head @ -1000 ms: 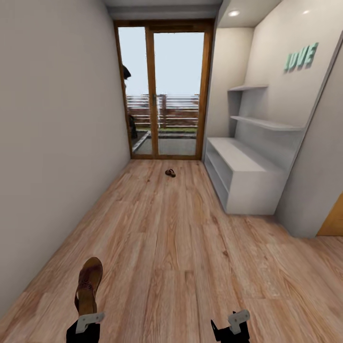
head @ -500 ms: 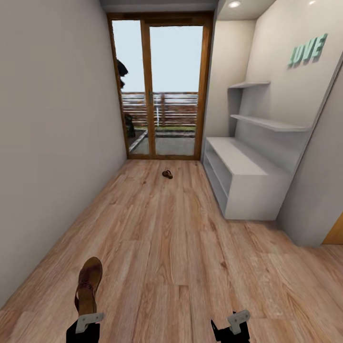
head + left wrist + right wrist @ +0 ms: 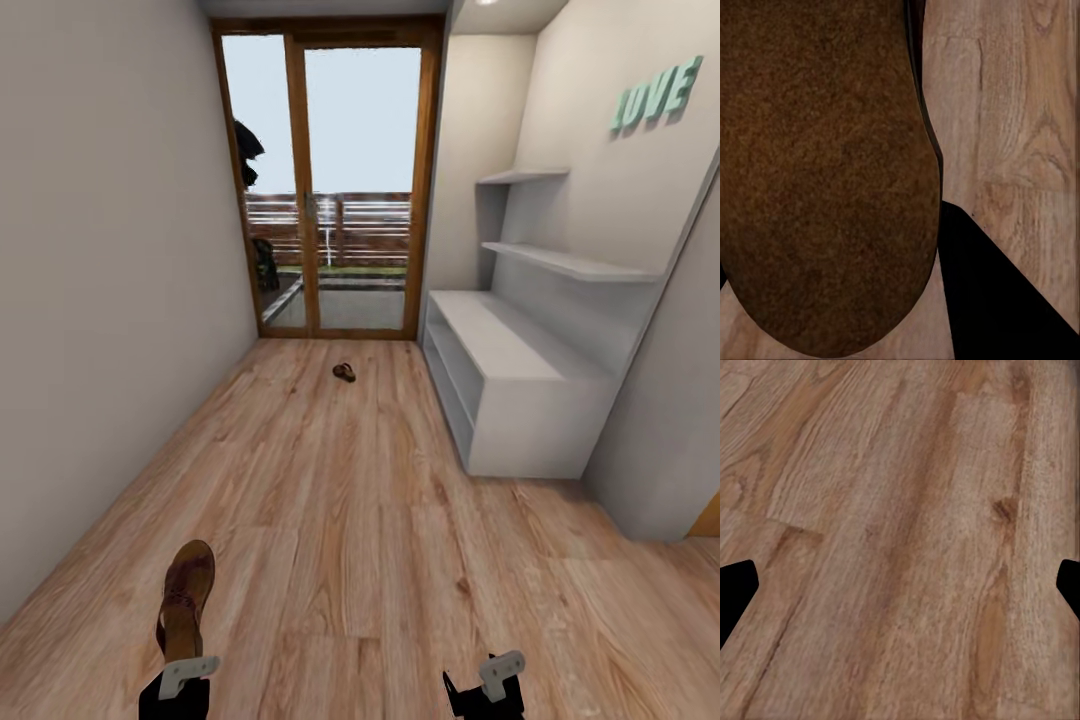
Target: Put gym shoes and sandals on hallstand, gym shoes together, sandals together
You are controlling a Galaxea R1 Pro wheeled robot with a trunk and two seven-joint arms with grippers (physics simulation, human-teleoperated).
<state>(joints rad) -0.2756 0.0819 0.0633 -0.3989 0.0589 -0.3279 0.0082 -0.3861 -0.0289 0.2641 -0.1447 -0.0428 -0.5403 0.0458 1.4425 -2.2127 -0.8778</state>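
- Head view: a brown sandal (image 3: 186, 598) with a tan footbed and a patterned strap juts forward from the left end effector (image 3: 176, 682) at the lower edge, held above the corridor floor (image 3: 350, 520); the second sandal (image 3: 344, 372) lies small and dark on the planks far ahead, near the glass door (image 3: 330, 190) with its wooden frame; the hallstand (image 3: 520, 385), pale grey-white, stands against the right-hand wall with its long top and open shelves bare, two floating shelves (image 3: 560, 258) above it and green letters (image 3: 655, 98) on the wall; the right end effector (image 3: 490, 685) sits low at the lower edge; a plain grey wall (image 3: 100, 300) runs along the left.
- Left wrist view: the sandal's brown, grainy sole (image 3: 825, 172) lies close to the lens with wood planks (image 3: 1012, 112) behind; the left end effector is clamped on this sandal.
- Right wrist view: light brown wood-grain floor (image 3: 900, 540) lies between two dark fingertips (image 3: 735, 589) spread wide apart; the right end effector is parted and holds nothing.
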